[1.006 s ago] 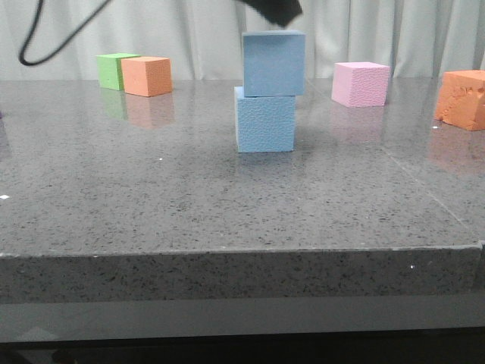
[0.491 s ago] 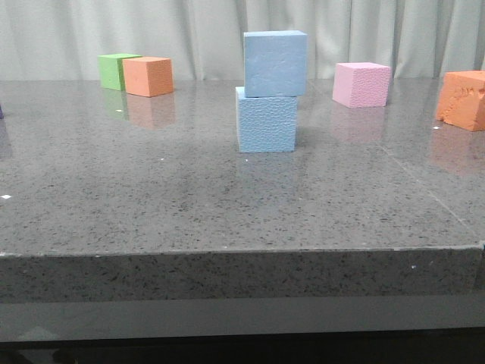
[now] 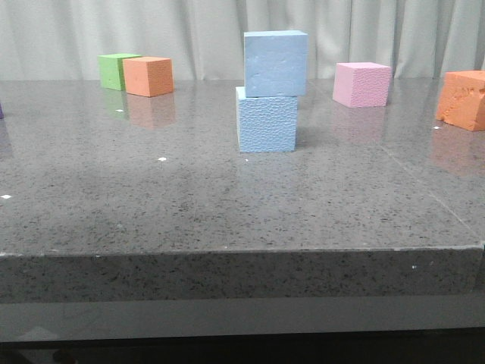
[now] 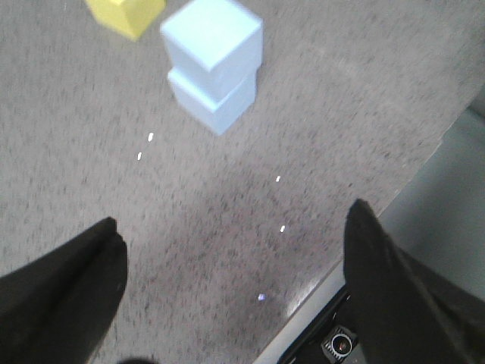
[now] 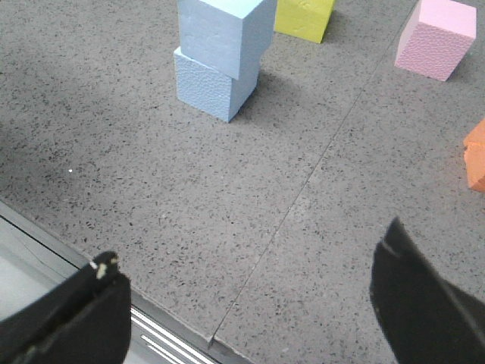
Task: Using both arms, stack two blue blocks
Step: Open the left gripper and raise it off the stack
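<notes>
Two light blue blocks stand stacked mid-table. The smoother block point(image 3: 276, 64) rests on the pebbly block point(image 3: 266, 123), shifted a little to the right. The stack also shows in the left wrist view point(image 4: 214, 42) and in the right wrist view point(image 5: 224, 34). No gripper shows in the front view. My left gripper point(image 4: 235, 227) is open and empty, high over the table's front edge, well away from the stack. My right gripper point(image 5: 242, 265) is open and empty, also back over the front edge.
A pink cube point(image 3: 362, 83) stands right of the stack, an orange block point(image 3: 462, 99) at the far right. A green cube point(image 3: 115, 70) and an orange cube point(image 3: 148, 76) stand at the back left. A yellow cube point(image 5: 304, 18) lies behind the stack.
A black gripper and its cable, above the top block one second ago, have left the front view. The stack has stayed put.
</notes>
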